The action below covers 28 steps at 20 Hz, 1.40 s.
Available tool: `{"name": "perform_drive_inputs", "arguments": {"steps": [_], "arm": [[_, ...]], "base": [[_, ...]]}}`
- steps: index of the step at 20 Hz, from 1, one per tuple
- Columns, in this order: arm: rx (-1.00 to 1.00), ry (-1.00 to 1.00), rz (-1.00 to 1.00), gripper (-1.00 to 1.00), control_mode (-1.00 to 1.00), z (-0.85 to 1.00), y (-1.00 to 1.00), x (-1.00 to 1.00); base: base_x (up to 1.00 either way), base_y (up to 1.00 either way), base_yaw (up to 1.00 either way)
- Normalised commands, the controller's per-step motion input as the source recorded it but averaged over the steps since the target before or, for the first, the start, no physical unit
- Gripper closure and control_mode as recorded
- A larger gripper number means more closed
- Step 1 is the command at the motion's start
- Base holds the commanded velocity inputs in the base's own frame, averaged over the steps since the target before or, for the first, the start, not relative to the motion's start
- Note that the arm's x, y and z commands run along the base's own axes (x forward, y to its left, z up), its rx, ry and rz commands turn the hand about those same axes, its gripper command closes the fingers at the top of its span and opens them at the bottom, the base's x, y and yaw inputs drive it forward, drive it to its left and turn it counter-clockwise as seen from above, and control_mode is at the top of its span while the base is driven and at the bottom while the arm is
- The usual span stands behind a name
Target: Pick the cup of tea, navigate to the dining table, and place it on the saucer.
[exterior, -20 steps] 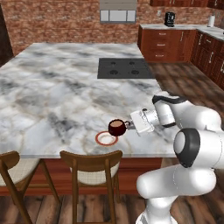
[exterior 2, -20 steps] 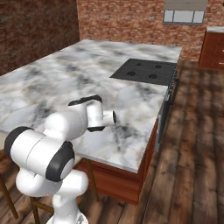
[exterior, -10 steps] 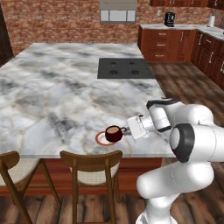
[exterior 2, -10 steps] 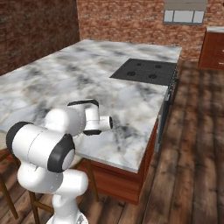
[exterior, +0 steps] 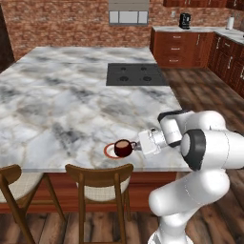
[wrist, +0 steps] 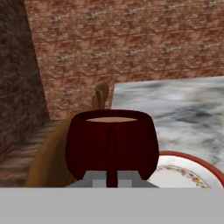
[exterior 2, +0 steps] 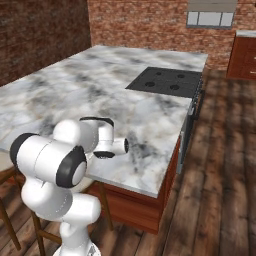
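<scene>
The cup of tea (exterior: 123, 148), dark maroon with light brown liquid, sits low over the saucer (exterior: 110, 151), a red-rimmed dish near the front edge of the dining table (exterior: 71, 105). I cannot tell whether the cup touches the saucer. My gripper (exterior: 136, 145) reaches in from the right and is shut on the cup's handle. In the hand view the cup (wrist: 111, 140) is upright and close, its handle between my gripper (wrist: 111, 177) tips. The saucer (wrist: 188, 173) shows below it to the right.
Two wooden chairs (exterior: 100, 177) (exterior: 14, 178) stand tucked under the table's front edge just below the saucer. A black cooktop (exterior: 136, 74) is set into the table's far right. Dark wood cabinets (exterior: 190, 47) line the back right wall.
The gripper has carried the cup down and slightly left, from above the saucer's right side to low over it. The base has stayed put.
</scene>
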Motion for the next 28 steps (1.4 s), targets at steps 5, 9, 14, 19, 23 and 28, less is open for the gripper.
{"name": "perform_drive_inputs", "arguments": {"steps": [5, 9, 14, 19, 23, 28], "arm": [[0.0, 0.0, -0.08, 1.0, -1.0, 0.0, 0.0, 0.27], [0.0, 0.0, -0.07, 1.0, -1.0, 0.0, 0.0, 0.15], [0.0, 0.02, -0.01, 1.0, -1.0, -0.05, 0.04, 0.0], [0.0, 0.02, 0.0, 1.0, -1.0, -0.2, 0.05, 0.0], [0.0, 0.0, 0.0, 1.0, -1.0, -0.2, 0.01, 0.0], [0.0, 0.0, 0.0, 1.0, -1.0, -0.03, 0.0, 0.1]], "base": [[0.0, 0.0, 0.0], [0.0, 0.0, 0.0], [0.0, 0.0, 0.0], [0.0, 0.0, 0.0], [0.0, 0.0, 0.0], [0.0, 0.0, 0.0]]}}
